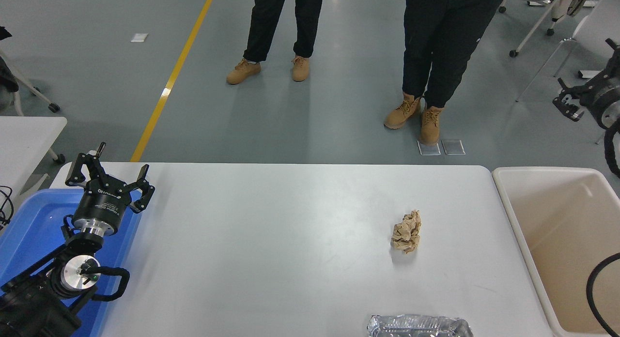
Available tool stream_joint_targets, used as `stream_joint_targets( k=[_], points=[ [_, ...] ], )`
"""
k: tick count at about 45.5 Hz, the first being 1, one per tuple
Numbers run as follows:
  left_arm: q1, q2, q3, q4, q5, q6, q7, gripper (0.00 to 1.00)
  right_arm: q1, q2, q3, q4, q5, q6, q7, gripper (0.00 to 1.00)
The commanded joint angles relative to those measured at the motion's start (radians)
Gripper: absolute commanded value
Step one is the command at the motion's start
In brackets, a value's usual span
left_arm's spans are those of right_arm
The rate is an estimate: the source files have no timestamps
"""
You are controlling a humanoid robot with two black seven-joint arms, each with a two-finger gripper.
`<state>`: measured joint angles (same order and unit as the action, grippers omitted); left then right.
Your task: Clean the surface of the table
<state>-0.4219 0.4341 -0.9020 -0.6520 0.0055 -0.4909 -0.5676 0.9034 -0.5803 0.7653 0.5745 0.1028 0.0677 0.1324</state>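
While my left gripper (109, 175) sits parked with fingers spread above the blue bin's (29, 230) far corner, my right gripper (576, 102) hangs raised beyond the beige bin (513, 216); I cannot tell its jaw state. The table surface (271, 240) lies between the bins, bearing crumpled brown paper (407, 232) and a foil wrapper (419, 326).

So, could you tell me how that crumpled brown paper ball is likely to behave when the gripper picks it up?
The paper ball looks loosely crumpled with deep creases, so it will probably squash under the fingers rather than resist. It seems light for its size and may skid on the smooth table if nudged. Its lumpy, uneven shape suggests it would tumble a little rather than roll far.
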Motion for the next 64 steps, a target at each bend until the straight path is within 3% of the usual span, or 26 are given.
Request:
stream_joint_targets(
  k=[1,9,22,39,64],
  points=[
    [0.0,0.0,0.0,0.0,0.001,0.0,0.0,0.99,-0.113,0.007,0.078,0.094,-0.011,0.052,0.024,0.99],
    [0.0,0.0,0.0,0.0,0.001,0.0,0.0,0.99,-0.196,0.02,0.088,0.122,-0.015,0.116,0.124,0.99],
    [0.0,0.0,0.0,0.0,0.001,0.0,0.0,0.99,-0.305,0.06,0.088,0.137,-0.015,0.123,0.217,0.99],
    [0.0,0.0,0.0,0.0,0.001,0.0,0.0,0.99,-0.402,0.114,0.071,0.12,-0.086,0.119,0.228,0.99],
    [0.0,0.0,0.0,0.0,0.001,0.0,0.0,0.99,-0.397,0.111,0.069,0.117,-0.089,0.118,0.227,0.99]
  ],
)
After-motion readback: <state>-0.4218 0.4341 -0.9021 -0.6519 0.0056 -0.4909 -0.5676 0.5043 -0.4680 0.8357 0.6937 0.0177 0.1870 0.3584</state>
